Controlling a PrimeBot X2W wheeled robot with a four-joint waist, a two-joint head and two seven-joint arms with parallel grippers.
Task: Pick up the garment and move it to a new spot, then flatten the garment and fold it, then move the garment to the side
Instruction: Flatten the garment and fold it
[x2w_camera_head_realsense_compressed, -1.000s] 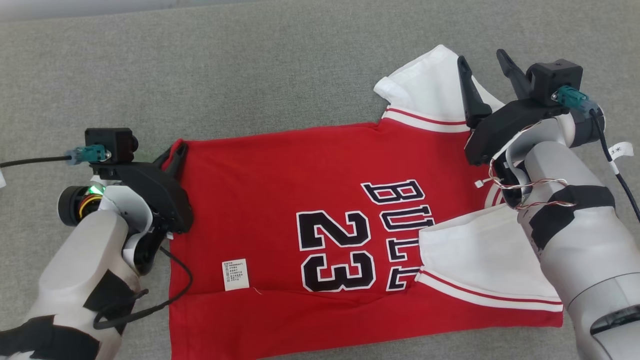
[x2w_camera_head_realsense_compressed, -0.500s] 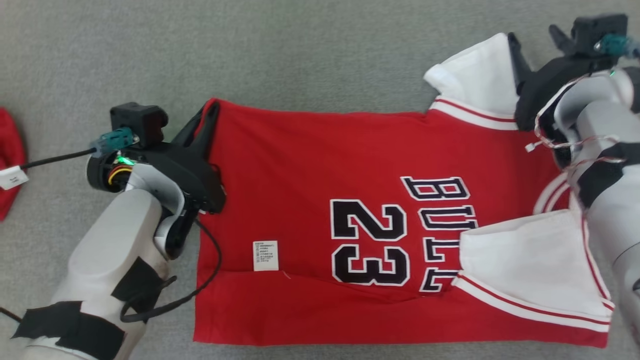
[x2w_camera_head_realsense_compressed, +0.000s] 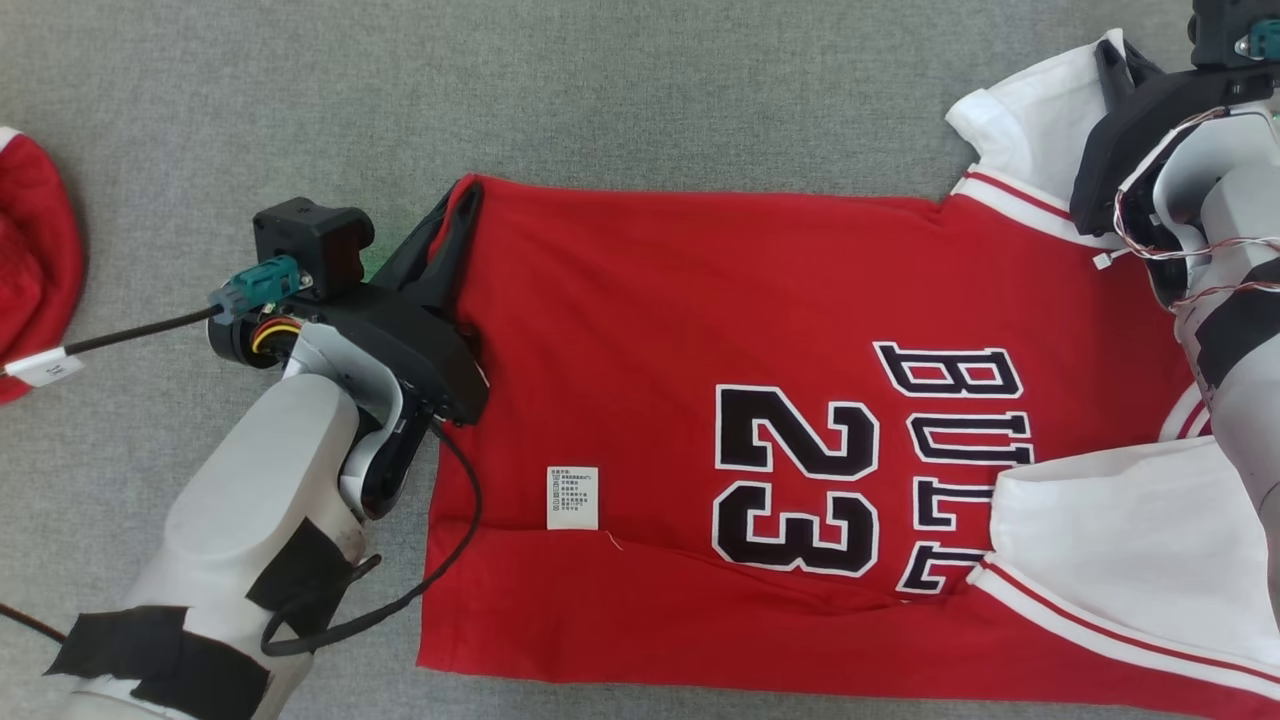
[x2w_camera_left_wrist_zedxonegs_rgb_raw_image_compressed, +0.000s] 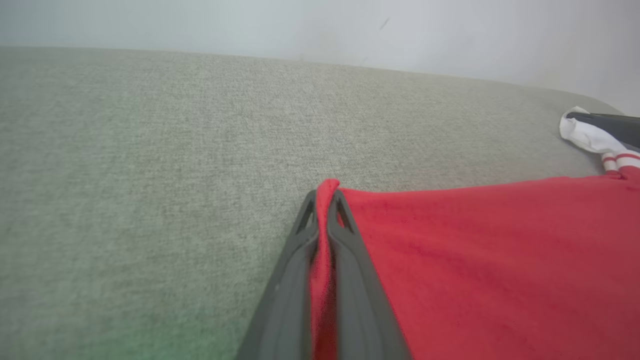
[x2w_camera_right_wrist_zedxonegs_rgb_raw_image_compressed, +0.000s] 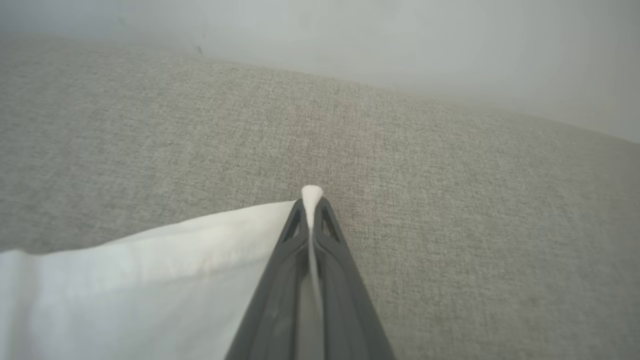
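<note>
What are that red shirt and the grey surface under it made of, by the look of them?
Red shirt: soft matte knit, probably cotton jersey; it creases gently and pinches thin in the left gripper. Grey surface: coarse woven, upholstery-like cloth, with a speckled weave and no shine.

Head view's edge cuts off garment at btm-right corner, also most of red cloth at far left.

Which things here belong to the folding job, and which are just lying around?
Job: red jersey; left end effector, shut on its hem corner; right end effector, shut on its white sleeve.
Lying about: red cloth at the head view's left edge.
</note>
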